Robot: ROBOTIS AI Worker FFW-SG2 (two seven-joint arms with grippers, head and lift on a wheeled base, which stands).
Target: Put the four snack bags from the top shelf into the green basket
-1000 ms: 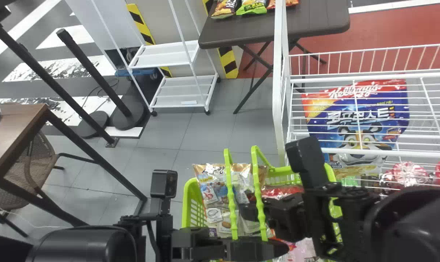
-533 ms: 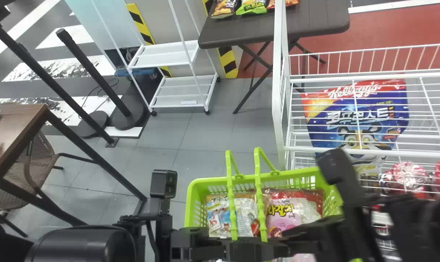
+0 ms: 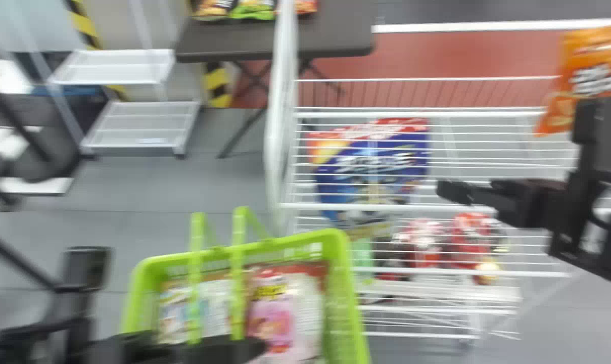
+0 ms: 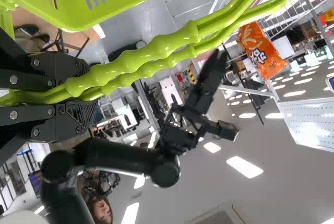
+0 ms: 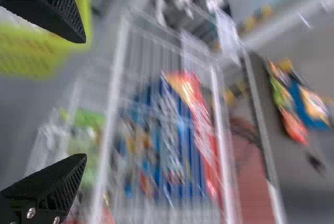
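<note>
Basket at lower left of the head view, snack bags inside; left gripper down at the bottom edge, jaws pinching the green handles; over to the right, right gripper by the white wire rack, jaws spread; and there's an orange snack bag, upper right!

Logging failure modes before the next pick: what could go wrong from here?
- Right gripper is open beside the wire rack; it may snag a rail on the way to the orange bag.
- Basket is held by its handles in the left gripper; it could tip.
- Handles cross the opening; a bag might catch.
</note>
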